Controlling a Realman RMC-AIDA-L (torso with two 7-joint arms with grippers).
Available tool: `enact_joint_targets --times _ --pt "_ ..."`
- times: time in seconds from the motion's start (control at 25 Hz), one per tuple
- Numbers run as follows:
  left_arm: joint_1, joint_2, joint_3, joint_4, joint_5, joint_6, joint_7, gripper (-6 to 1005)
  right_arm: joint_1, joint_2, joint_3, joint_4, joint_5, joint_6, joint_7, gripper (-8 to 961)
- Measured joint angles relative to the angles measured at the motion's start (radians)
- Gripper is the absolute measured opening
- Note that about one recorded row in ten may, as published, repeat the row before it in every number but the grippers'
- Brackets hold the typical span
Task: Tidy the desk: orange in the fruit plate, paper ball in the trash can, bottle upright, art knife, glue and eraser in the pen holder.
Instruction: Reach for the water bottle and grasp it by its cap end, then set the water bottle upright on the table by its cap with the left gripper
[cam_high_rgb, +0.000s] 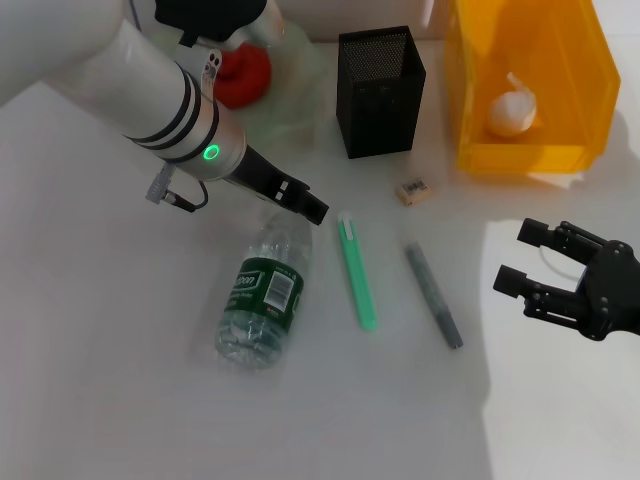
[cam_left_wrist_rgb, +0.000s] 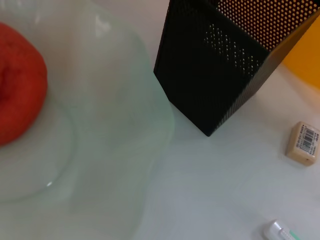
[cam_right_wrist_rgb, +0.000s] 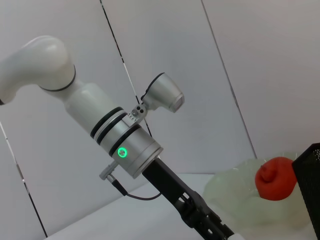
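— While the bottle (cam_high_rgb: 262, 300) lies on its side on the white desk (cam_high_rgb: 90, 330), where does the left gripper (cam_high_rgb: 305, 203) stand?

— It reaches down from the far left of the desk, its dark tip just above the bottle's cap end. Whether its fingers are parted or closed cannot be told from any view.

— And the right gripper (cam_high_rgb: 522, 262)?

— It hovers well above the desk at the near right, fingers spread and holding nothing, well apart from every item.

— Where is the orange (cam_high_rgb: 244, 76)?

— It sits inside the fruit plate (cam_high_rgb: 300, 95) at the far edge, partly hidden behind the left arm in the head view. The left wrist view shows it resting in the pale green plate, with the pen holder (cam_high_rgb: 380, 90) just beside the plate's rim.

— The paper ball (cam_high_rgb: 513, 112)?

— It rests on the floor of the trash can (cam_high_rgb: 575, 90) at the far right.

— What remains on the desk?

— The eraser (cam_high_rgb: 412, 191) lies just in front of the pen holder, toward the trash can. A green art knife (cam_high_rgb: 356, 272) lies beside the bottle, and a grey glue stick (cam_high_rgb: 434, 295) lies to the right of it, between the knife and the right gripper. Both point roughly away from the robot and touch nothing else.
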Motion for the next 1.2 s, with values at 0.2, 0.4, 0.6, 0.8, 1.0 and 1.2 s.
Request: enact_joint_targets --times 0.2,0.4,0.6,0.8,1.0,1.2 --pt "0.005 0.000 0.028 -0.004 -0.004 -0.023 -0.002 720 0.001 0.001 0.002 0.002 0.000 0.000 0.003 846" --pt "0.006 0.000 0.046 -0.005 -0.004 -0.033 -0.006 715 0.005 0.002 0.000 0.002 0.000 -0.001 0.020 846" --pt "0.008 0.000 0.077 -0.007 -0.004 -0.050 -0.008 710 0.006 0.002 0.000 0.002 0.000 -0.001 0.024 846" --pt "0.010 0.000 0.092 -0.002 -0.004 -0.050 -0.006 551 0.007 0.004 0.003 0.002 0.000 0.000 0.025 846" --pt "0.023 0.000 0.119 0.032 0.001 -0.046 0.003 479 0.006 0.006 0.005 0.002 0.000 0.000 0.025 846" --pt "0.133 0.005 0.137 0.241 -0.002 -0.010 0.044 462 0.006 0.007 0.007 0.002 0.000 -0.001 0.025 846"
